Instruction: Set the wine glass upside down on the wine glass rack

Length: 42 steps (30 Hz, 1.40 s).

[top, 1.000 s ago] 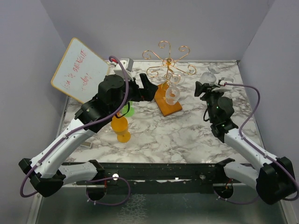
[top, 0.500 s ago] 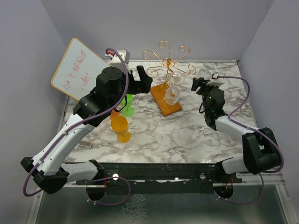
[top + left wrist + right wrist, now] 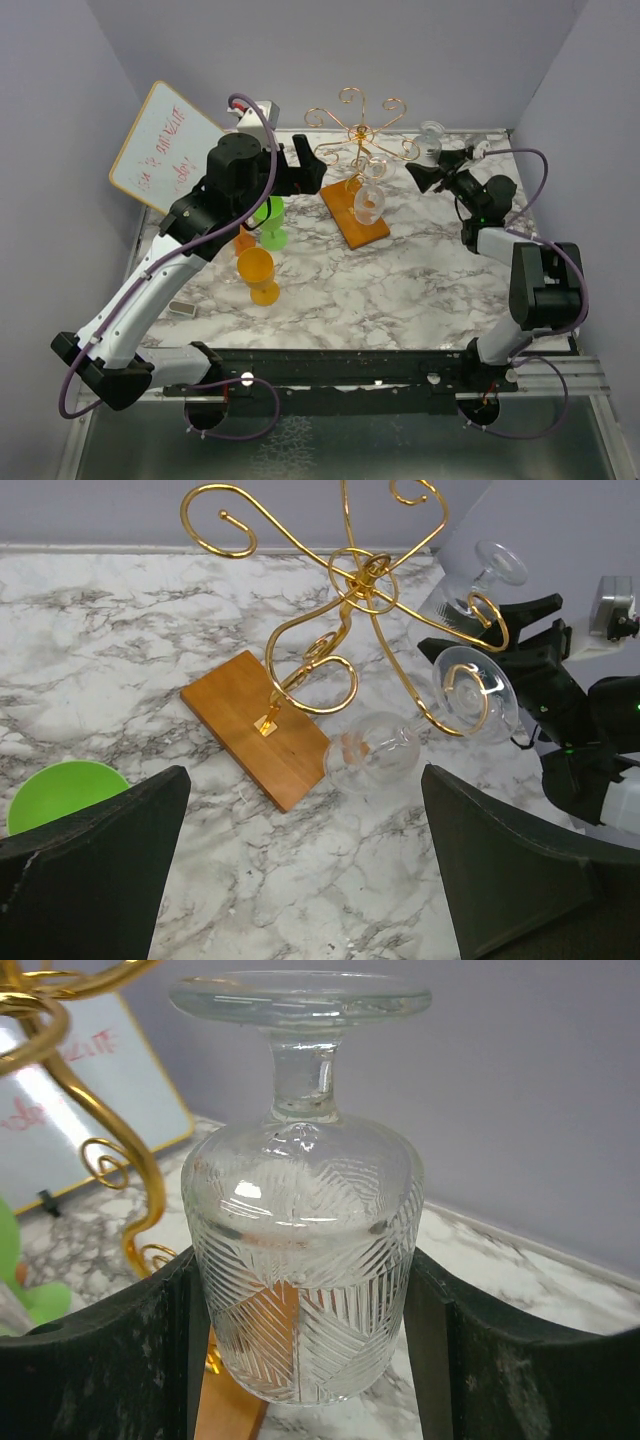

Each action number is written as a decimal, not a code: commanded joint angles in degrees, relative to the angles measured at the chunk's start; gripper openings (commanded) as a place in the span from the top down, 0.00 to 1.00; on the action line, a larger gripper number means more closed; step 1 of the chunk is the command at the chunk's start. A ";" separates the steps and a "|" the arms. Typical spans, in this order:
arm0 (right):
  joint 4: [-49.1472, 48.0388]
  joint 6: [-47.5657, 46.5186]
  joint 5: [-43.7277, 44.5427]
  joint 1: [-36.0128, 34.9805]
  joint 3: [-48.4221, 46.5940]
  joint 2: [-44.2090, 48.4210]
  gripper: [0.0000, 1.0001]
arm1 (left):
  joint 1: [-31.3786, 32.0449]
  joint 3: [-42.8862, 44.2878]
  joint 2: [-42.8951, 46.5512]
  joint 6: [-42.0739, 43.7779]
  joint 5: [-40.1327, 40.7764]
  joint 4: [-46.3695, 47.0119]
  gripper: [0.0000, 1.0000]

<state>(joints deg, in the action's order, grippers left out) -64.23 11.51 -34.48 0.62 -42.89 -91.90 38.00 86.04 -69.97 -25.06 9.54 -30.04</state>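
Wine glass (image 3: 300, 1230) is being held inverted, foot uppermost, clamped between the right gripper (image 3: 308, 1360) jaws near the bench (image 3: 400, 290) far edge, just right of the wine glass rack (image 3: 262, 730). Left gripper (image 3: 305, 880) is being held with jaws wide apart, facing the rack. A second clear glass (image 3: 375, 758) is being carried on one curl.

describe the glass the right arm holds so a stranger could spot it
Find the gold wire rack at the back of the marble table. Just right of it, the right gripper holds a clear wine glass upside down, foot on top. Unlike the smooth glass hanging on the rack, its bowl is cut with slanted ridges.
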 commanded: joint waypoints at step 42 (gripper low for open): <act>-36.41 19.75 -16.35 -4.67 -12.18 -15.60 0.99 | -1.30 5.98 -2.23 1.09 -1.89 -1.01 0.01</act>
<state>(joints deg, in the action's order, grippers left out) -84.38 32.95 -54.52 -3.77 -56.38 -111.28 37.08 91.48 -73.30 -24.16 7.97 -30.59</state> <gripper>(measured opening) 0.701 0.987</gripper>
